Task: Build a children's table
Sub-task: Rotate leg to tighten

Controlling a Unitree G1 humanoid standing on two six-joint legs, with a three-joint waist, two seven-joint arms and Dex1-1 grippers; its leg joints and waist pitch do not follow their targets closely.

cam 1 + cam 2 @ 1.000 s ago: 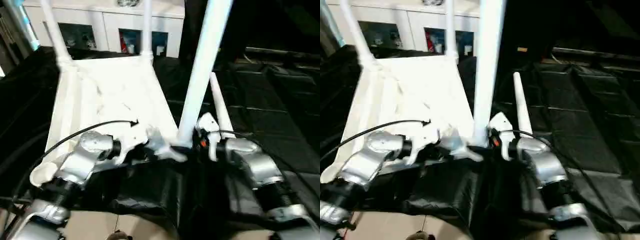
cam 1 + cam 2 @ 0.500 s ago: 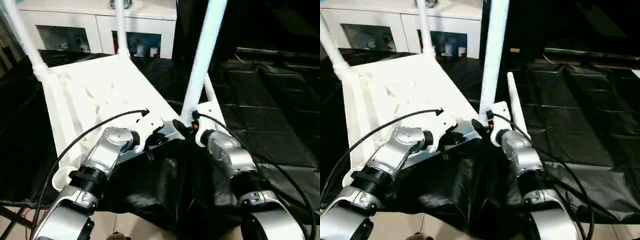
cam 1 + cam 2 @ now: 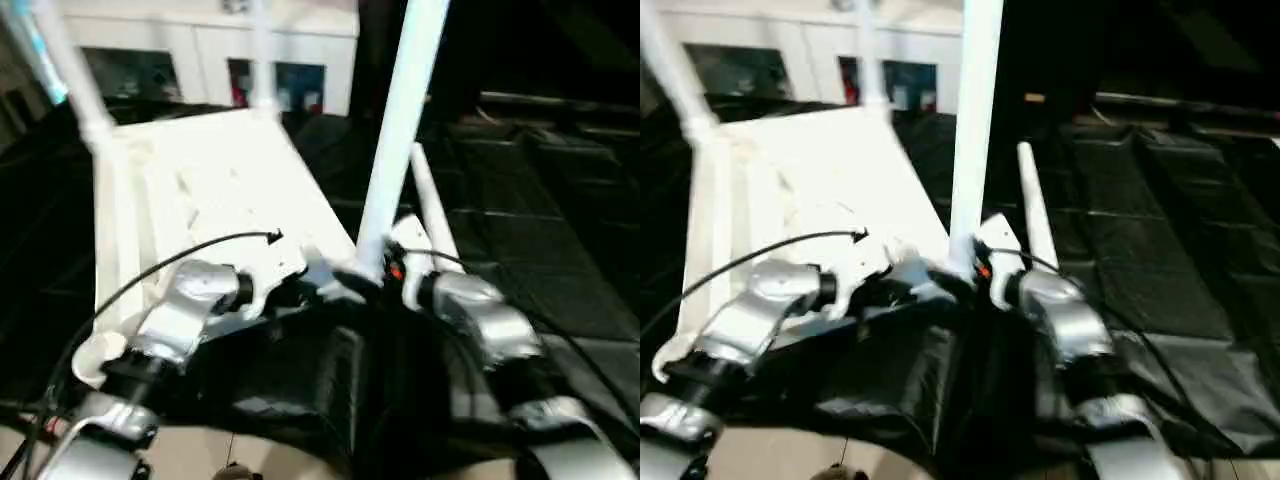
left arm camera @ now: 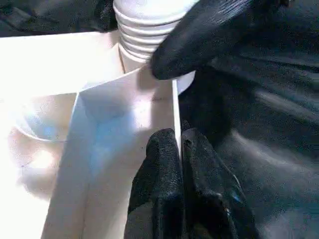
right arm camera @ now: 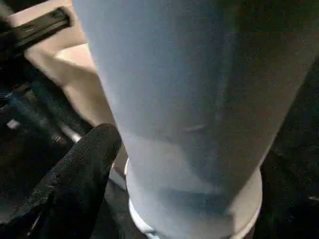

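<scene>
While the table (image 3: 210, 190) lies upside down on the black sheet (image 3: 520, 230), two far legs (image 3: 75, 75) stand in its back sockets. The left gripper (image 4: 179, 149) has its fingers (image 4: 162, 169) pressed together on a thin rib wall at the near corner — pinching the table's edge. Beside it a third leg (image 3: 400, 130) rises upright from the near right socket. The right gripper (image 3: 390, 272) sits at that leg's base; one black finger (image 5: 75, 179) lies just beside the tube — whether it grips I cannot tell. A loose leg (image 3: 430, 205) lies on the sheet behind.
</scene>
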